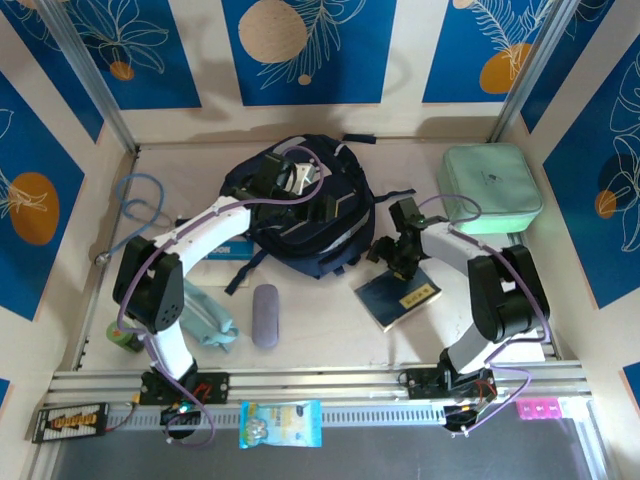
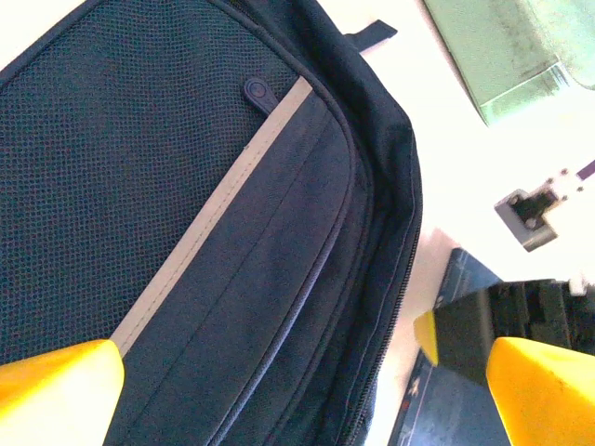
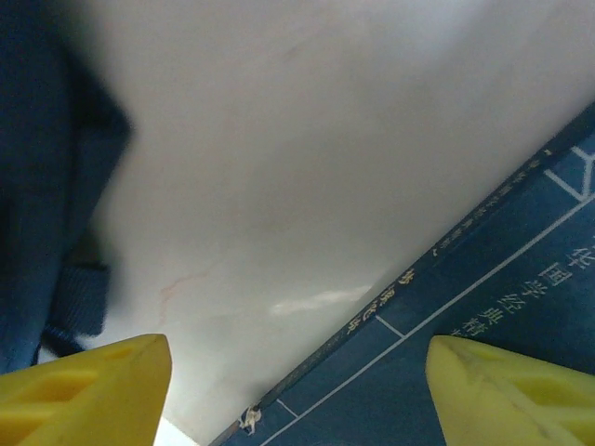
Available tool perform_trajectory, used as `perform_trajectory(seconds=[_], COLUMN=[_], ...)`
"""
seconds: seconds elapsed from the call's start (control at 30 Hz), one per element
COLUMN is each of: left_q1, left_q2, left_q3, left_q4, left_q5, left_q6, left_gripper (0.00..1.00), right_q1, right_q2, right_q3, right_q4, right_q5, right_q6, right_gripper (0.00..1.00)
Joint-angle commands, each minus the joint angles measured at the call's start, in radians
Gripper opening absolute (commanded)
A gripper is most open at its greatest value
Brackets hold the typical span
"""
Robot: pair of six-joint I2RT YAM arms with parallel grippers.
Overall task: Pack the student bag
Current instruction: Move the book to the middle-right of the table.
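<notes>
Blue book [image 1: 400, 295] is laid nearer than the student bag [image 1: 320, 238], to its right. Over the book's edge the right gripper [image 3: 297, 390] is held, fingers apart and empty. Above the bag, the left gripper [image 2: 302, 395] is spread wide, nothing gripped. A mint case [image 1: 490, 188] is placed beyond, to the bag's right.
</notes>
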Motion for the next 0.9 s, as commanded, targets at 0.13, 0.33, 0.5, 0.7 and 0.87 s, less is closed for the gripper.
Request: perform_trajectory(seconds=[0.13, 0.33, 0.5, 0.7, 0.87], left_q1=[-0.020, -0.097, -0.219, -0.301, -0.342], left_q2=[0.023, 0.035, 0.076, 0.145, 0.219], left_q3=[0.036, 0.048, 0.079, 0.088, 0.113], left_q4=[-0.047, -0.093, -0.138, -0.112, -0.109], left_q5=[0.020, -0.006, -0.099, -0.115, -0.110], left_q6=[-0.019, -0.030, -0.010, -0.050, -0.067], left_gripper=[1.00, 1.00, 0.99, 0.91, 0.85], right_q1=[0.109, 0.090, 0.090, 0.072, 0.036], right_q2=[-0.061, -0.303, -0.464, -0.606, -0.604], right_q3=[-0.042, -0.067, -0.171, -0.307, -0.369], right_q4=[-0.017, -0.156, -0.280, -0.330, -0.247], right_q5=[-0.075, 0.042, 0.145, 0.196, 0.129], right_q6=[0.017, 0.136, 0.285, 0.398, 0.390], right_gripper=[0.70, 0.69, 0.65, 0.58, 0.55])
